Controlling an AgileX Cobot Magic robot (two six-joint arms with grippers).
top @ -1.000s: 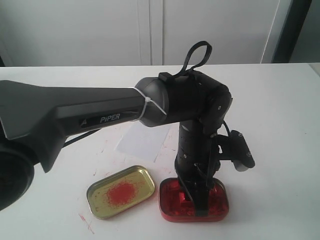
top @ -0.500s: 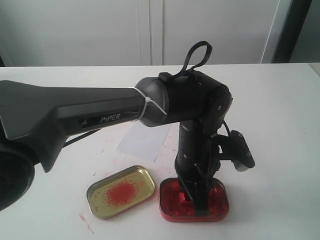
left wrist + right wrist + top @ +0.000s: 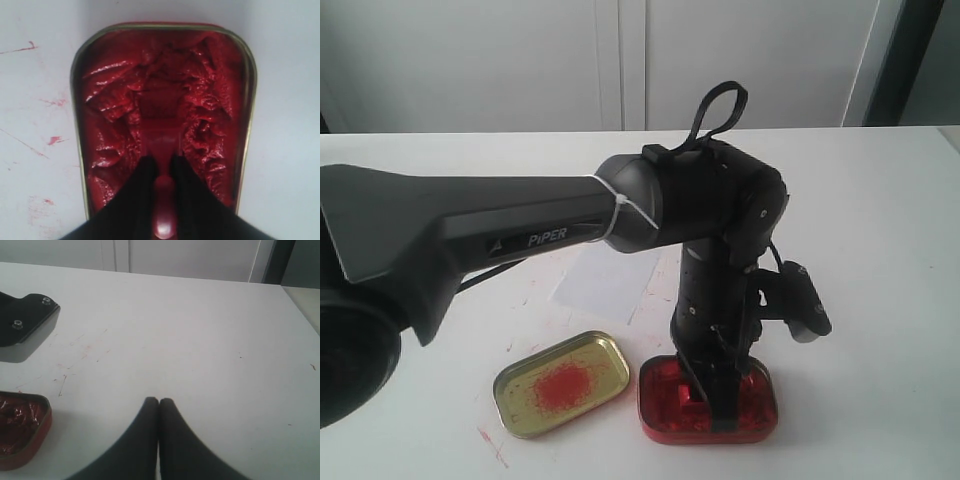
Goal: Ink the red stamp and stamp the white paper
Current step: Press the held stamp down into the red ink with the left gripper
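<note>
My left gripper (image 3: 712, 395) (image 3: 163, 165) is shut on the red stamp (image 3: 163, 145), holding its stem, and points straight down into the red tin of paste (image 3: 660, 400) (image 3: 115, 115). The stamp's face rests in the wrinkled paste. The white paper (image 3: 605, 280) lies on the table behind the tins, partly hidden by the left arm. My right gripper (image 3: 159, 402) is shut with nothing in it, over bare table beside the tin (image 3: 20, 432); it does not show in the exterior view.
A gold-coloured tin lid (image 3: 562, 382) with a red smear lies left of the paste tin. Red specks and streaks mark the white tabletop (image 3: 880, 200). The left arm's big black body spans the left half of the exterior view.
The left arm has shifted very slightly to the right; the stamp stays in the paste tin.
</note>
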